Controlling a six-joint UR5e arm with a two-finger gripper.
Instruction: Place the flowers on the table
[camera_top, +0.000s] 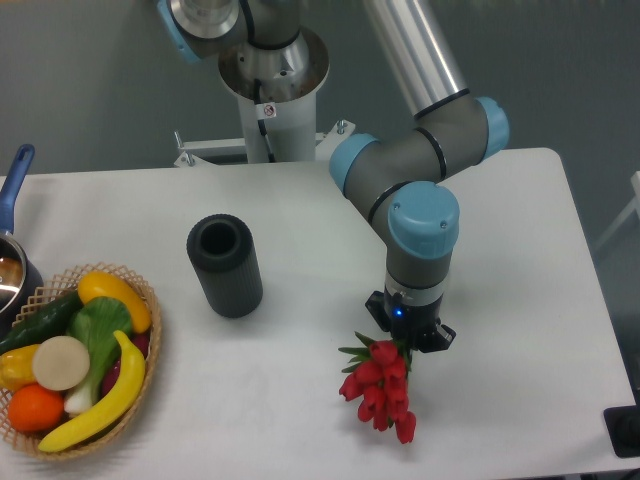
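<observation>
A bunch of red flowers (382, 390) with green leaves lies or hangs just below my gripper (408, 345), near the front of the white table (300, 200). The gripper points straight down over the stem end of the bunch. Its fingers are hidden by the wrist and the flowers, so I cannot tell whether they are closed on the stems. I cannot tell whether the blooms touch the table. A black cylindrical vase (224, 265) stands empty to the left of the flowers.
A wicker basket (140, 370) with toy fruit and vegetables sits at the front left. A pot with a blue handle (14, 180) is at the left edge. The robot base (270, 90) stands at the back.
</observation>
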